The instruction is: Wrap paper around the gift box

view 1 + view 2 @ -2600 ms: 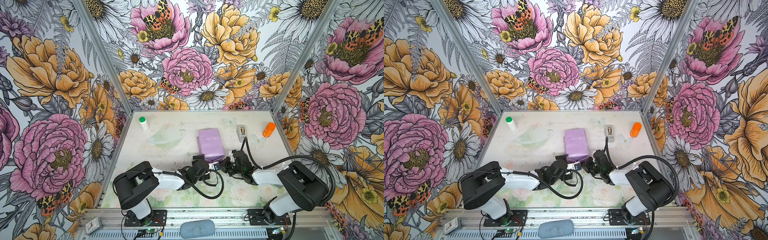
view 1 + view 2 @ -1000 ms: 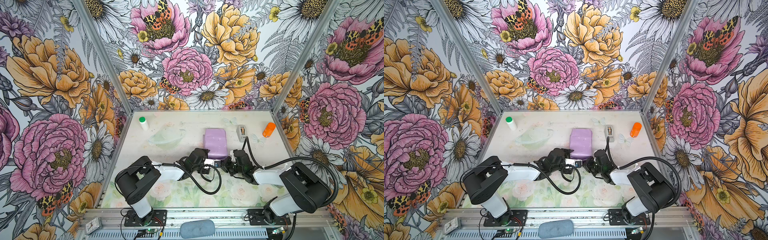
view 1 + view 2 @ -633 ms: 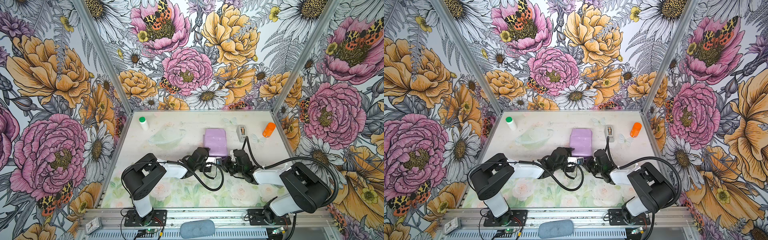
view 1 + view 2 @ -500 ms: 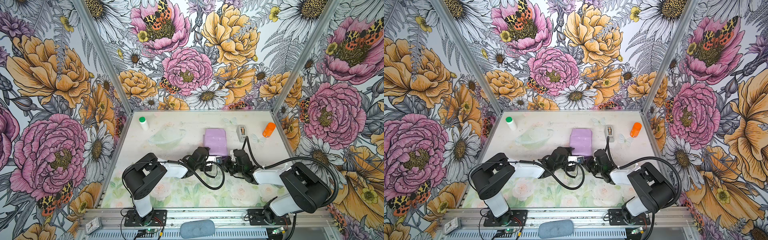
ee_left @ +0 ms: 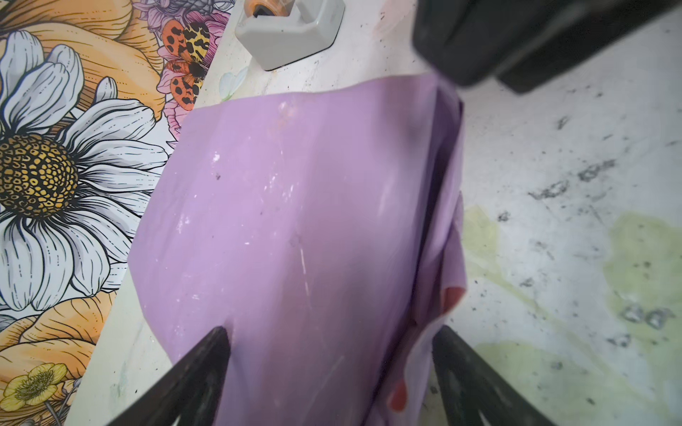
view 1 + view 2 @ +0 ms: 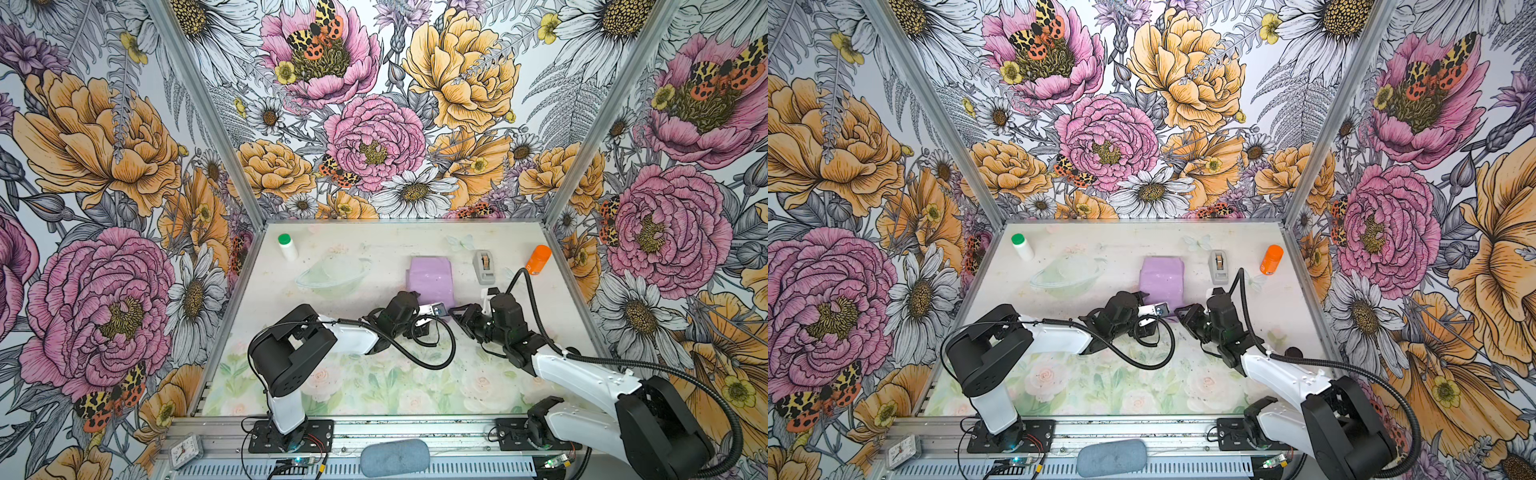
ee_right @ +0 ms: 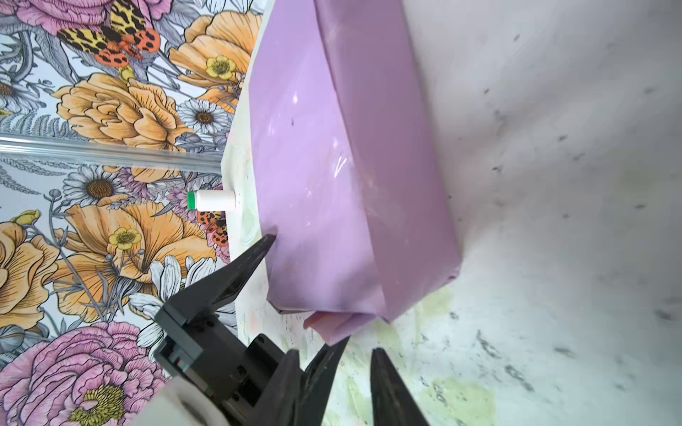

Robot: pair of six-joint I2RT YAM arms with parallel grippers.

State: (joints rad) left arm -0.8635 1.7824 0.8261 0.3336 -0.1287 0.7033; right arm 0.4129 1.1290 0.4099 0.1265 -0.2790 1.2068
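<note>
The gift box is hidden inside the lilac paper (image 6: 430, 279), which is folded round it into a parcel in the middle of the table (image 6: 1162, 279). My left gripper (image 5: 330, 332) is open, with one fingertip on each side of the parcel's near end, seen in both top views (image 6: 417, 300) (image 6: 1148, 305). A loose paper flap (image 7: 332, 324) with reddish patches sticks out at that end. My right gripper (image 7: 358, 348) stands a little open just in front of the flap, with nothing between its fingers (image 6: 455, 311).
A grey tape dispenser (image 6: 484, 266) stands right of the parcel, with an orange bottle (image 6: 538, 259) beyond it near the right wall. A pale shape is printed on the table cover left of the parcel. A white green-capped bottle (image 6: 286, 246) stands at the back left.
My right gripper has opened and let go of the paper flap. The left gripper has shifted right to straddle the parcel's near end, and its jaws have narrowed slightly.
</note>
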